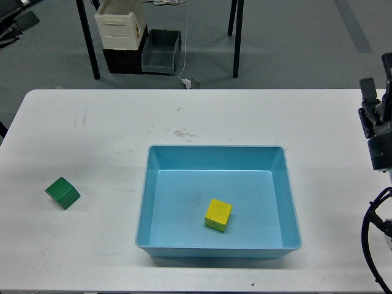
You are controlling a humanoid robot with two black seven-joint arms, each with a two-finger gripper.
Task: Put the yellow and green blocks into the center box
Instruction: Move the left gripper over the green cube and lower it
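Note:
A yellow block lies inside the light blue center box in the middle of the table, slightly in front of the box's center. A green block sits on the white table at the left, well apart from the box. The far end of my right arm shows at the right edge, pointing up and clear of the box; its fingers cannot be told apart. A dark part of my left arm shows in the top left corner, above the floor and far from the green block.
The white table has light scuff marks behind the box. On the floor behind the table stand a cream bin, a grey bin and black stand legs.

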